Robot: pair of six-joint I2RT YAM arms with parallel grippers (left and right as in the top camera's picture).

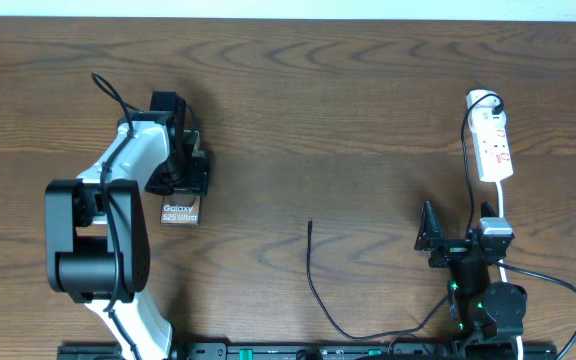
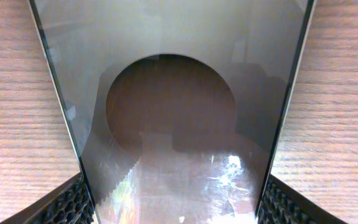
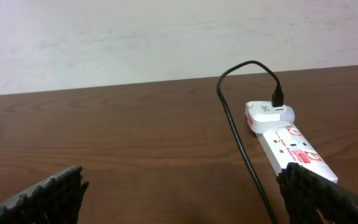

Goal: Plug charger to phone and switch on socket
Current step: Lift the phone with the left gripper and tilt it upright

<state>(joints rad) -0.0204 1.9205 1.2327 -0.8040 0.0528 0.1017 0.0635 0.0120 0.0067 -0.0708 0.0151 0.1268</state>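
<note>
The phone [image 1: 180, 212] lies face up on the wooden table at the left, its white label showing. My left gripper [image 1: 182, 182] is over its far part. In the left wrist view the phone's glossy face [image 2: 173, 93] fills the frame, and both fingers of the left gripper [image 2: 176, 208] press on its side edges. The charger cable's plug tip [image 1: 310, 225] lies free at the table's middle. The white socket [image 1: 492, 140] lies at the far right, with a white plug adapter [image 3: 267, 116] at its end. My right gripper [image 1: 460, 240] is open and empty, just short of the socket [image 3: 294, 146].
The black charger cable [image 3: 235, 130] loops out of the adapter and runs toward me beside the socket. It curves along the table's front edge [image 1: 368, 335]. A white cord [image 1: 503, 205] leaves the socket toward the right arm's base. A pale wall stands behind the table.
</note>
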